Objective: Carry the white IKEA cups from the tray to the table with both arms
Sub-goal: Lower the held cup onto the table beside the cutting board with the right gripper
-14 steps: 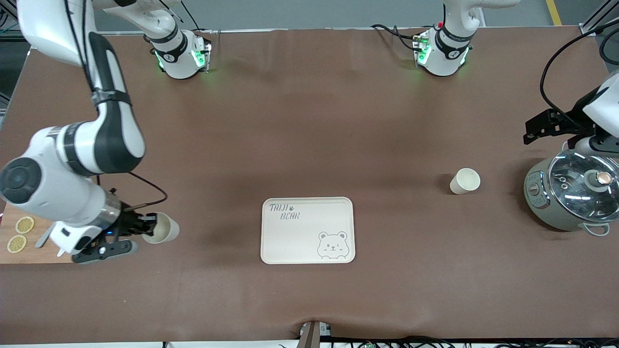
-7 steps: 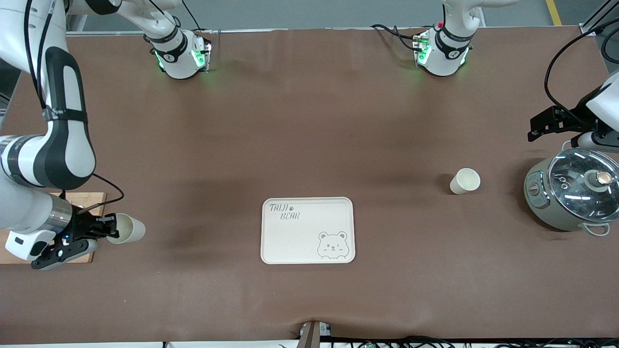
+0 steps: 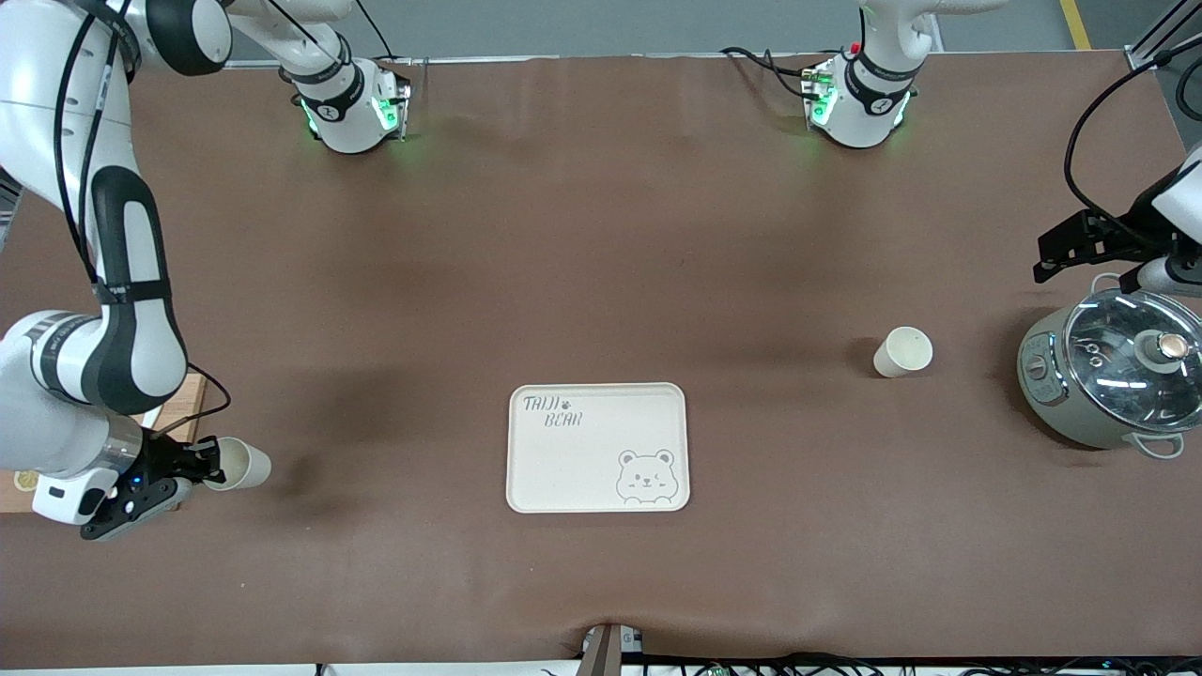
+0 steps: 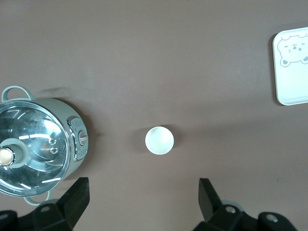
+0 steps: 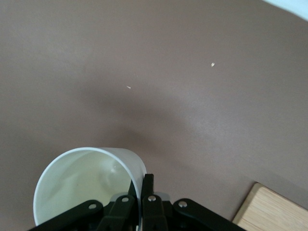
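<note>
The tray (image 3: 597, 447) has words written on it in thin dark letters. They sit in one corner, the one toward the right arm's end of the tabletop and farther from the front camera. The top line looks like "TAIJI", with a little paw mark after it. The line under it reads "BEAR". A small bear face is drawn in the corner across from the words. No other words or numbers can be read on anything else.
</note>
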